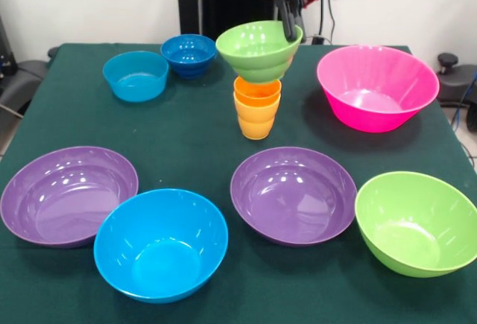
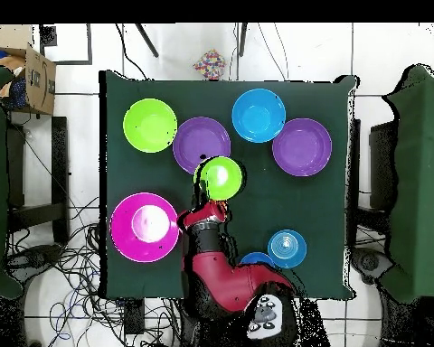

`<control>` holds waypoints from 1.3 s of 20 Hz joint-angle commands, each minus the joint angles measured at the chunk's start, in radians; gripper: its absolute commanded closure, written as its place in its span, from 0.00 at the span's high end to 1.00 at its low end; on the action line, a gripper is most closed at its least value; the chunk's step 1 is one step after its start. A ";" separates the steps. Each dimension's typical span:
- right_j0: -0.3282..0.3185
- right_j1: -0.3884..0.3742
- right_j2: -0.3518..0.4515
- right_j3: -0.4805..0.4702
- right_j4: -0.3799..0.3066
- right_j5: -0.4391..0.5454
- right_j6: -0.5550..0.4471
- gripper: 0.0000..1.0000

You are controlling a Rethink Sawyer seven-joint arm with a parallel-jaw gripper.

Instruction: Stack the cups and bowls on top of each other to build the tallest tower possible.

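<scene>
Two nested cups [image 1: 257, 108] stand mid-counter in the front view, orange over yellow-orange, and the small green bowl [image 1: 258, 50] is held in the air above them, tilted slightly. The claw [image 1: 288, 22] comes down from the top edge with its dark fingers [image 1: 287, 20] at the bowl's far right rim — one appears inside the lip, so it looks clamped on that rim, jaws nearly together. The light blue bowl [image 1: 136, 75] and dark blue bowl [image 1: 188, 54] wait apart at the far left; the pink bowl [image 1: 377, 87], two purple bowls [image 1: 293, 194], a large blue bowl [image 1: 161, 243] and a large green bowl [image 1: 417, 222] ring the counter [image 1: 186, 134].

Judged from here, the risk is the bowl's wide base on a narrow cup mouth — released off-centre or dragged by a withdrawing finger, it could tip and topple the stack.

From overhead, the gripper mostly hides the cups, and the green bowl is beside a purple bowl, with the red arm [image 2: 216, 262] reaching up to its lower-left edge; the grip itself is not legible there.
</scene>
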State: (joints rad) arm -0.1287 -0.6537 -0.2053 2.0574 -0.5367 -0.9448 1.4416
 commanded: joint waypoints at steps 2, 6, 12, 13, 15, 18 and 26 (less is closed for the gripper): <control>-0.010 0.083 0.111 -0.099 -0.005 0.128 0.188 0.00; -0.009 0.090 0.107 -0.101 -0.003 0.122 0.191 0.00; -0.012 0.102 0.106 -0.107 -0.006 0.112 0.192 0.00; -0.012 0.104 0.104 -0.107 -0.005 0.109 0.191 0.00; -0.013 0.104 0.102 -0.106 -0.006 0.108 0.191 0.00; -0.014 0.104 0.099 -0.104 -0.009 0.105 0.191 0.00; -0.029 0.108 0.091 -0.099 -0.023 0.087 0.192 0.00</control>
State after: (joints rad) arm -0.1403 -0.5551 -0.1937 2.0248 -0.5365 -0.9450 1.4441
